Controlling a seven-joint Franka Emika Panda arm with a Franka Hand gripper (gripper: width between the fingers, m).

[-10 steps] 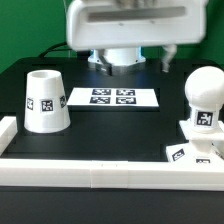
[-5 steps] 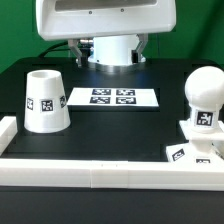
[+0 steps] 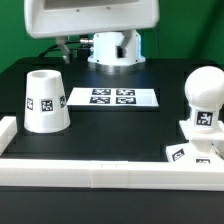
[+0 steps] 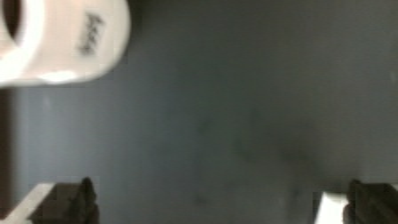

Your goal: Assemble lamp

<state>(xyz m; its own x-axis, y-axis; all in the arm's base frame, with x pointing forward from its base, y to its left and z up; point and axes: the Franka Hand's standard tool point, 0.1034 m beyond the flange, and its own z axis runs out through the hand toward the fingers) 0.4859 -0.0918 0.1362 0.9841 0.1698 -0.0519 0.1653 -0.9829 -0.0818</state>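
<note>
My jaws (image 4: 210,205) hang spread and empty over bare black table (image 4: 231,110). The white tapered plastic shade (image 4: 63,40) sits off to one side of them; descending now could clip its rim and tip it. The round-headed white bulb (image 3: 207,100) stands on the squat white base (image 3: 198,152), well apart. My arm is raised high, wrist pointing straight down.

Marker board (image 3: 112,97) (flat) on black table (image 3: 110,140)

Likely robotics lab: green backdrop (image 3: 15,45), marker board (image 3: 112,97), black table (image 3: 120,130).
</note>
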